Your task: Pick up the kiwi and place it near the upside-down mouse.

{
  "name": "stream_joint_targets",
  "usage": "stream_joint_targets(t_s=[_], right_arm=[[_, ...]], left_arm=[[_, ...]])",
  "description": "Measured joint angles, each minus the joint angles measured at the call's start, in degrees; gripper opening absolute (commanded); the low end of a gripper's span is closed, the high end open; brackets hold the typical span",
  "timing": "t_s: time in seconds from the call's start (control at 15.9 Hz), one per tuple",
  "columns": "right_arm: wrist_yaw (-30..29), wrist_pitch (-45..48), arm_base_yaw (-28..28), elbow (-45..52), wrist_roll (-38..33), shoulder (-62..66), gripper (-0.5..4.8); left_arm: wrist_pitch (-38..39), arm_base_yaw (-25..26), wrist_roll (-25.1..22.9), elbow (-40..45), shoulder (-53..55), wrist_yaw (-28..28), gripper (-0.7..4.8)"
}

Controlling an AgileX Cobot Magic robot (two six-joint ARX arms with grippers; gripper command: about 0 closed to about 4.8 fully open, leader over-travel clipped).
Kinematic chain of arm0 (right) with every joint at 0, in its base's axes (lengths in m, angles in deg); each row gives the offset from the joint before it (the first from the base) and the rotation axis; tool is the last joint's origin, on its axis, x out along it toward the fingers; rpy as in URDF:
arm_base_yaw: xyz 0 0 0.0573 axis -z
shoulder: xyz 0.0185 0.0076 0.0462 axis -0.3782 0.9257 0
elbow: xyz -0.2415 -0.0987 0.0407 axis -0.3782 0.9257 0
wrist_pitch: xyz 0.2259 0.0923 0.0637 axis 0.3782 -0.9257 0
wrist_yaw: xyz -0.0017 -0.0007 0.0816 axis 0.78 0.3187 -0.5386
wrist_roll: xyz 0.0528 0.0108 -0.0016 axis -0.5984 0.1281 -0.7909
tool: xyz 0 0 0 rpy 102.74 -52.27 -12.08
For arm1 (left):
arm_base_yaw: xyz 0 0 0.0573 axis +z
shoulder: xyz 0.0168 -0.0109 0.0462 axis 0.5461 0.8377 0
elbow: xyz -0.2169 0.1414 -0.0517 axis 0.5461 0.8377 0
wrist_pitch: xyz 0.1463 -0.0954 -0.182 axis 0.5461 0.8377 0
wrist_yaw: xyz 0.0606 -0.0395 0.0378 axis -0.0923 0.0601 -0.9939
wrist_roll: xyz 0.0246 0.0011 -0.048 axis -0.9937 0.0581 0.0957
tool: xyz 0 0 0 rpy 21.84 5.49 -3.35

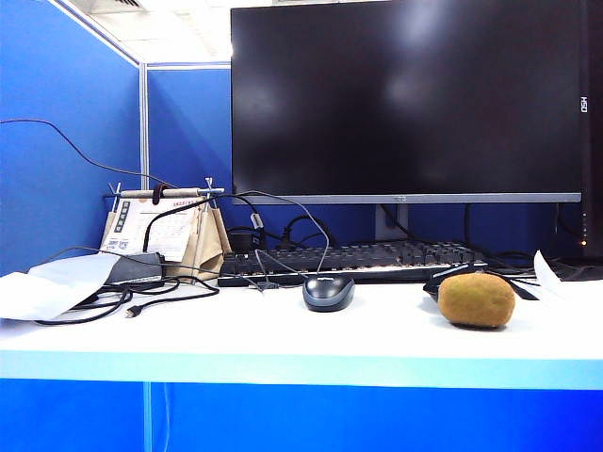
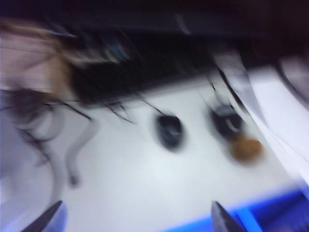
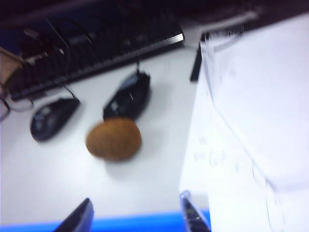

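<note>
The fuzzy golden-brown kiwi (image 1: 477,299) lies on the white desk at the right, and also shows as the kiwi (image 3: 114,139) and, blurred, the kiwi (image 2: 246,149). Just behind it and touching or nearly touching lies the glossy black upside-down mouse (image 1: 450,277) (image 3: 128,96) (image 2: 226,123). My left gripper (image 2: 137,212) hangs open and empty over the desk's front edge, well short of both. My right gripper (image 3: 136,203) is open and empty too, above the front edge in front of the kiwi. Neither gripper shows in the exterior view.
A dark corded mouse (image 1: 328,292) sits dome-up at the desk's middle, before the black keyboard (image 1: 349,259) and large monitor (image 1: 405,94). Loose cables (image 1: 122,297) and a desk calendar (image 1: 165,231) are at the left. White paper (image 3: 251,121) lies right of the kiwi.
</note>
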Motion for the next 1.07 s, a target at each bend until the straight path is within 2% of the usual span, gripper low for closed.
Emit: stream_joint_targets(t_s=[0.25, 0.44, 0.63, 0.69, 0.94, 1.07], right_arm=[[-1.6, -2.0, -0.2, 1.0, -1.6, 0.1, 2.38], [-1.1, -1.1, 0.0, 1.7, -1.6, 0.1, 2.38], [-1.1, -1.1, 0.1, 1.7, -1.6, 0.1, 2.38], [-1.1, -1.0, 0.1, 1.8, -1.6, 0.1, 2.38], [-1.1, -1.0, 0.1, 1.8, -1.6, 0.1, 2.38], [-1.1, -1.0, 0.1, 1.8, -1.6, 0.1, 2.38]], left_arm=[[-0.3, -0.2, 1.6, 15.7, -18.4, -5.9, 3.94], [0.0, -0.3, 5.2, 25.4, -28.4, -9.7, 3.94], [-0.3, -0.3, 5.6, 31.6, -30.9, -13.4, 3.94], [-0.5, -0.3, 5.5, 36.3, -30.9, -13.9, 3.94], [-2.1, -0.3, 4.9, 37.7, -31.1, -16.3, 3.94], [-2.2, -0.3, 4.9, 37.7, -31.1, -15.7, 3.94]])
